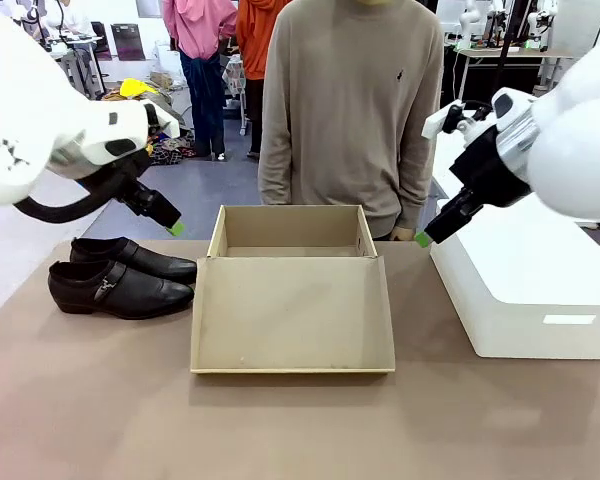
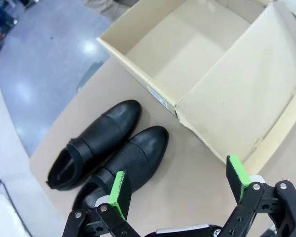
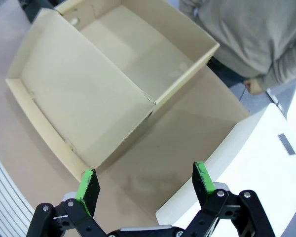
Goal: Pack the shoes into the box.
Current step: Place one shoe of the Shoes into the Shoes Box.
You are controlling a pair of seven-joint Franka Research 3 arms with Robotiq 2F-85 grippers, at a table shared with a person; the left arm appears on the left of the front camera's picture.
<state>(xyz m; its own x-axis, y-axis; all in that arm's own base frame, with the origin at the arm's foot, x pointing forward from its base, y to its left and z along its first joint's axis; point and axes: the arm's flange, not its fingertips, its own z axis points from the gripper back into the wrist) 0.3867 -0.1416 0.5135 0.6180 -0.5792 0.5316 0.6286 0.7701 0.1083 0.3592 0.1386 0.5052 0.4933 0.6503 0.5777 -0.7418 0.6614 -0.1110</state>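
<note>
Front camera looks across table (image 1: pixel 80 420); both wrist cameras overlook box (image 2: pixel 187 49).

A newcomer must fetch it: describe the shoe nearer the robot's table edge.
On the brown table, find the open cardboard box; two black shoes lie to the robot's left of it. Pick the near shoe, whose metal buckle shows, not the far shoe behind it.
</note>
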